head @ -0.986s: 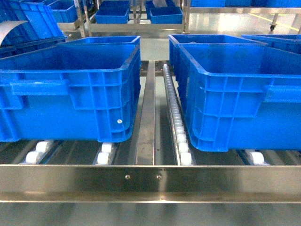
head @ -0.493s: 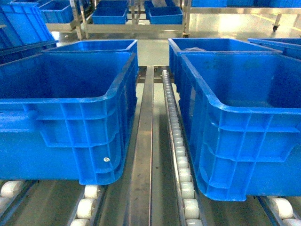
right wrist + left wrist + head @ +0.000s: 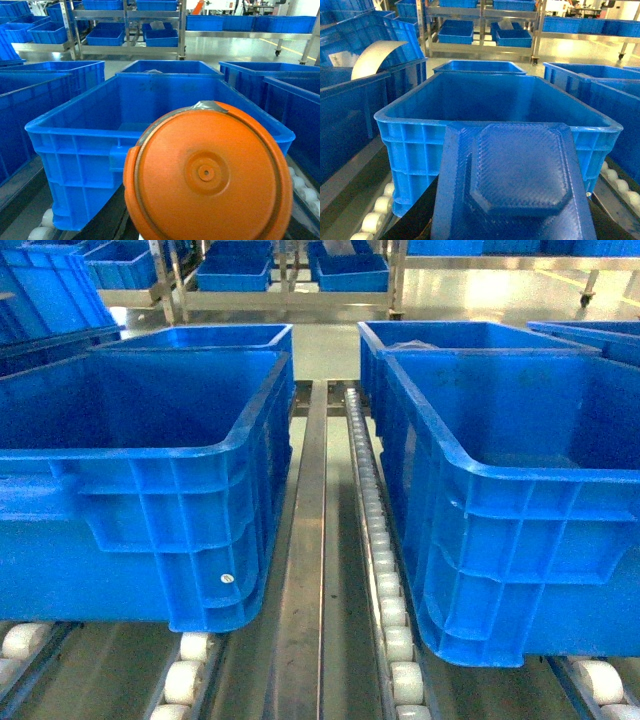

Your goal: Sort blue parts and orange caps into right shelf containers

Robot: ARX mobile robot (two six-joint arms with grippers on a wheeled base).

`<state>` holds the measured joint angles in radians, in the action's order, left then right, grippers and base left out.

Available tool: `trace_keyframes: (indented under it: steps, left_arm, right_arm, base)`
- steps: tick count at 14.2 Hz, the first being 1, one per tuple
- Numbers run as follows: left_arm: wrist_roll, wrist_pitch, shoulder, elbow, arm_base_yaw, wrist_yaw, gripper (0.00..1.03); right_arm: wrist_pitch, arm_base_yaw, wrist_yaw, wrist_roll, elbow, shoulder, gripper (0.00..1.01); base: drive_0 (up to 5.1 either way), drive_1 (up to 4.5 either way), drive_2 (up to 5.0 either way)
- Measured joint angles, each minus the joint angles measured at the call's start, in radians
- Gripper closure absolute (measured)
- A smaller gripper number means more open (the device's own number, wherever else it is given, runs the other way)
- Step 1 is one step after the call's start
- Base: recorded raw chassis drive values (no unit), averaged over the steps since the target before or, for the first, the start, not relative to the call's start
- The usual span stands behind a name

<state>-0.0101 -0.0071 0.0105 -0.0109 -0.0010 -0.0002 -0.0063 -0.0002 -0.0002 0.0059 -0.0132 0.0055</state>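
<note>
Each pincer can be seen only in part, its jaws partly open around a piece; judging by how each piece fills its wrist view, each arm seems to be carrying one. In the left wrist view a blue part (image 3: 515, 185), flat with a raised eight-sided face, sits close before the lens, with the left container (image 3: 495, 102) open just beyond it. In the right wrist view an orange cap (image 3: 207, 172) sits likewise before the right container (image 3: 165, 100). From the head, both containers (image 3: 130, 410) rest on the shelf (image 3: 310, 570), its white rollers (image 3: 385, 590) between them. The step looks like delivery: next, each arm should reach over its rim and release inside.
</note>
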Motion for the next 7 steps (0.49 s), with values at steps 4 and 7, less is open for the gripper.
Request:
trace_keyframes:
  steps: [4, 7]
  left_arm:
    - [0.000, 0.000, 0.000, 0.000, 0.000, 0.000, 0.61]
    - [0.000, 0.000, 0.000, 0.000, 0.000, 0.000, 0.61]
  right_arm:
    - [0.000, 0.000, 0.000, 0.000, 0.000, 0.000, 0.57]
    - [0.000, 0.000, 0.000, 0.000, 0.000, 0.000, 0.57]
  base:
    - [0.0, 0.00, 0.0]
    - [0.0, 0.00, 0.0]
